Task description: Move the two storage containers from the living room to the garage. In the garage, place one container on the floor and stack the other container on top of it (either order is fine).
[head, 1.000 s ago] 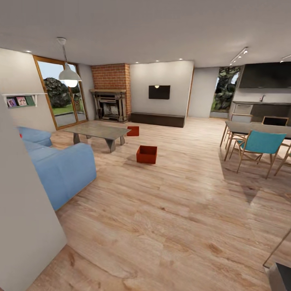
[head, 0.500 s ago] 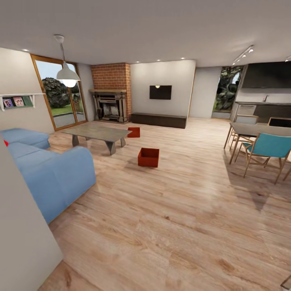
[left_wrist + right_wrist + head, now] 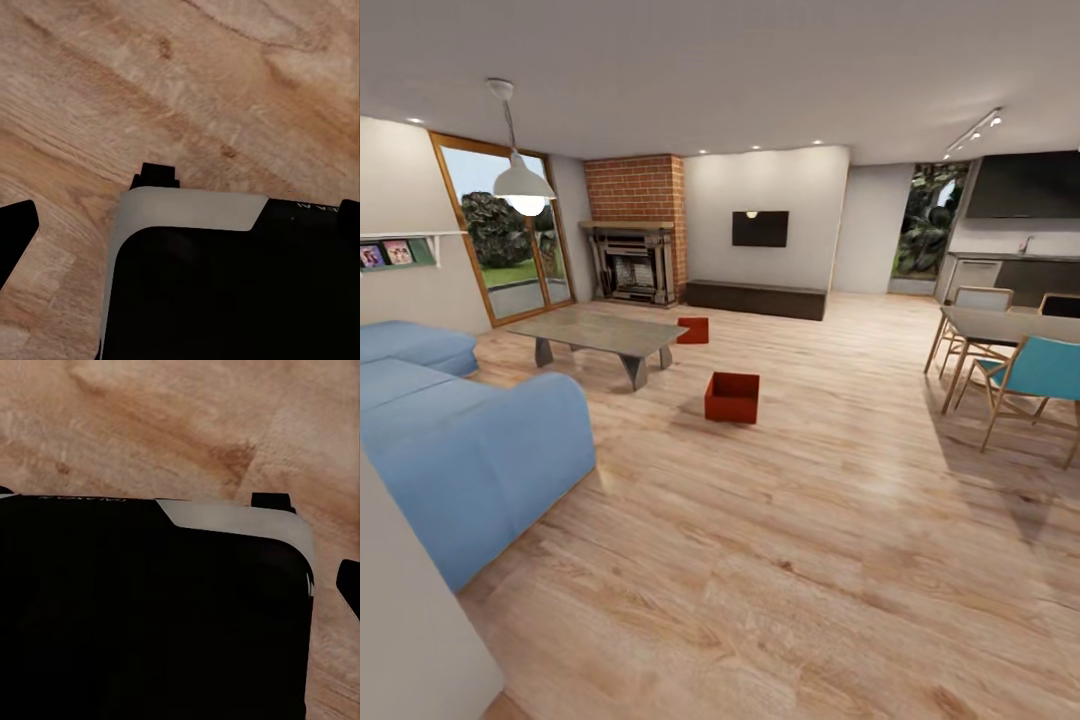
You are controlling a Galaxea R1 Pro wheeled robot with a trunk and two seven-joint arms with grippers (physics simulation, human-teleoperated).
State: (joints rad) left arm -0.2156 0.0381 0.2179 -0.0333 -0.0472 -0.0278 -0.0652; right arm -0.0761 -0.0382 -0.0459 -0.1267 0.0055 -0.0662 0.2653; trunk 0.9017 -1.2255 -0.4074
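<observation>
Two red-orange open-top storage containers stand on the light wood planks of the living room in the head view. The nearer container (image 3: 732,397) sits in the open, right of the low table (image 3: 600,333). The farther container (image 3: 693,330) sits just beyond that table's right end. Both are several steps ahead of me. In the left wrist view a dark fingertip (image 3: 15,234) stands far out at the picture's edge, over planks and my dark base (image 3: 225,292). In the right wrist view another fingertip (image 3: 349,585) stands likewise. Nothing is held.
A blue sofa (image 3: 460,440) fills the near left, with a white wall corner (image 3: 410,620) closest to me. The brick fireplace (image 3: 632,262) and wall TV (image 3: 760,229) are at the back. A dining table (image 3: 1005,325) and teal chair (image 3: 1045,368) stand right. Open planks lie ahead.
The whole head view has shifted: the camera has moved forward, so the sofa and containers look slightly nearer and the wall corner has slid left. The containers themselves have not moved.
</observation>
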